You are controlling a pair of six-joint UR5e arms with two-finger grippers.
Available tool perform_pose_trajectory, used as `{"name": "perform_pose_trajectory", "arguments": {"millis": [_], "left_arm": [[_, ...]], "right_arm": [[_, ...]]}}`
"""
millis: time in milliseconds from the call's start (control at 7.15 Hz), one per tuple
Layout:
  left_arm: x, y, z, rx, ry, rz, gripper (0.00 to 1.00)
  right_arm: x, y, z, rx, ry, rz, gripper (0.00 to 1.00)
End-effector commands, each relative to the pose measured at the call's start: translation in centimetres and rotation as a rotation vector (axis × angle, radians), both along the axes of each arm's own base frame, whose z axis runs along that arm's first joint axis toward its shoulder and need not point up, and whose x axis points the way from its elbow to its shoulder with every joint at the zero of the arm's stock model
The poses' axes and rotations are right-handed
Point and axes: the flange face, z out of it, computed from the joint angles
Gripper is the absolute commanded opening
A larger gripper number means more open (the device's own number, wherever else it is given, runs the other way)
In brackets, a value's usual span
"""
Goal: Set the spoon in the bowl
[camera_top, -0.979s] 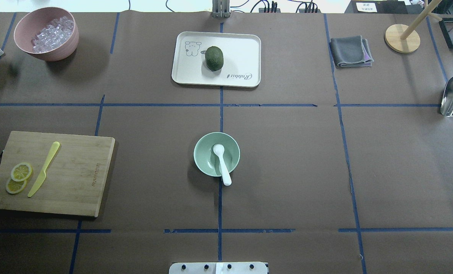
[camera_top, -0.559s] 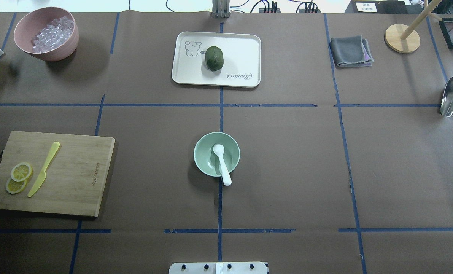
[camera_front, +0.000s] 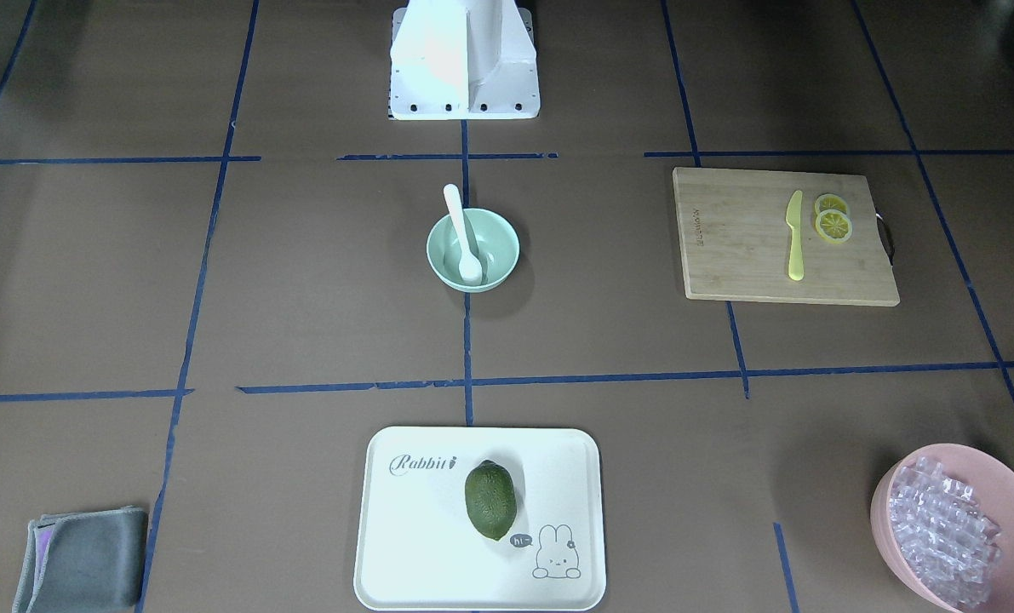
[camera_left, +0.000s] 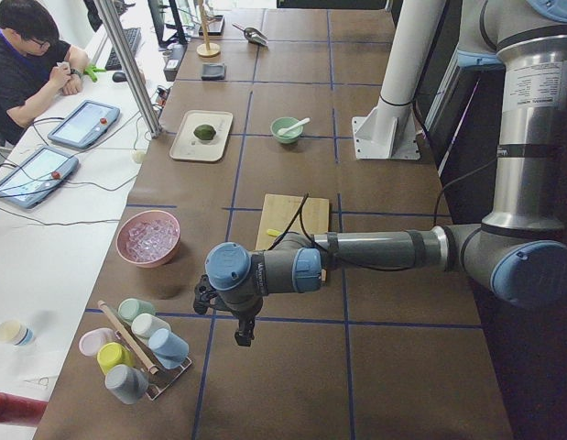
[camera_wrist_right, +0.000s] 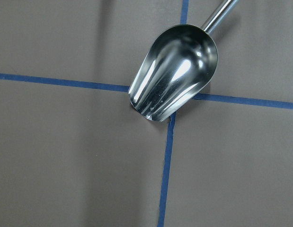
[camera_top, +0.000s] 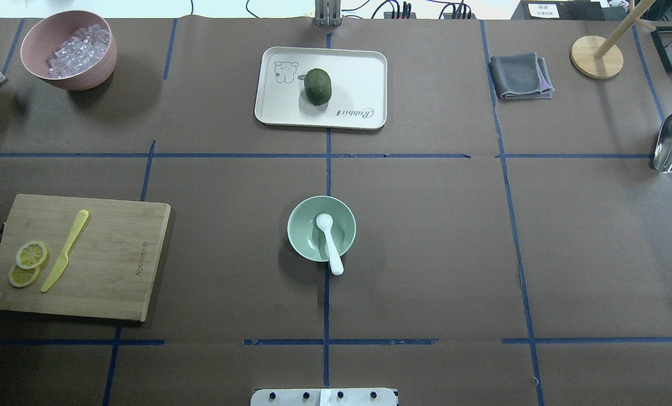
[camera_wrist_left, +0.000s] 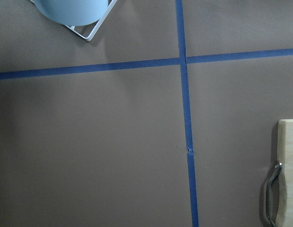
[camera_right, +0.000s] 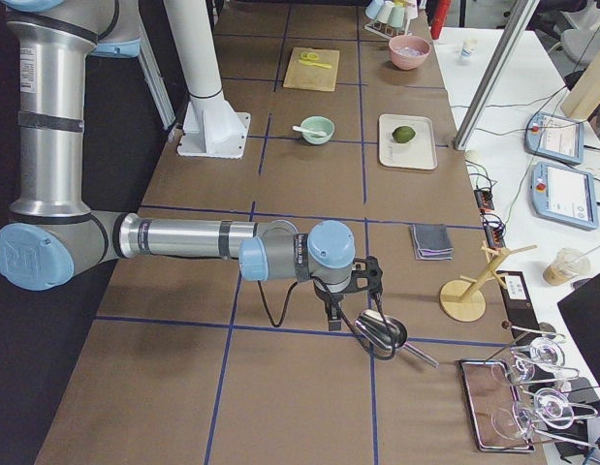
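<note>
Spoon: the spoon (camera_top: 330, 245) rests in the bowl (camera_top: 299, 234), scoop inside, handle over the lower rim.
Bowl: centre of the overhead view, on the brown surface (camera_top: 426, 254).
Left claw (camera_left: 239, 339): lower middle of the left side view; empty, but whether open or closed cannot be told.
Right claw (camera_right: 331, 323): near a metal scoop (camera_right: 380, 332); empty, but whether open or closed cannot be told.

Bare table (camera_top: 437, 242) around bowl (camera_top: 301, 232), spoon (camera_top: 330, 245) overhanging rim

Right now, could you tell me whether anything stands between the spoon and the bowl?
Nothing visible does. The spoon already rests in the bowl, scoop down inside and handle leaning over the rim on the robot's side.
</note>
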Motion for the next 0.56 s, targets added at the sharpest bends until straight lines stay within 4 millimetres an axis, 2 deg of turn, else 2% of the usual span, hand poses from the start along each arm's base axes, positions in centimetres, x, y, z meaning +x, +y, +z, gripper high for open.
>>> {"name": "perform_pose_trajectory", "arguments": {"millis": [0,280,420], "left_arm": [[0.0,-0.1,-0.1,0.0,-0.001,-0.001,1.0],[0.0,-0.2,-0.2,0.002,-0.001,-0.001,1.0],[0.0,-0.2,-0.2,0.004,-0.002,-0.001,1.0]], "right_arm": [[0.0,-0.1,0.5,-0.012,0.002,0.001,1.0],[0.3,0.2,2.9,-0.096,0.038,0.01,1.0],[0.4,0.1,3.1,-0.134,0.054,0.009,1.0]]}}
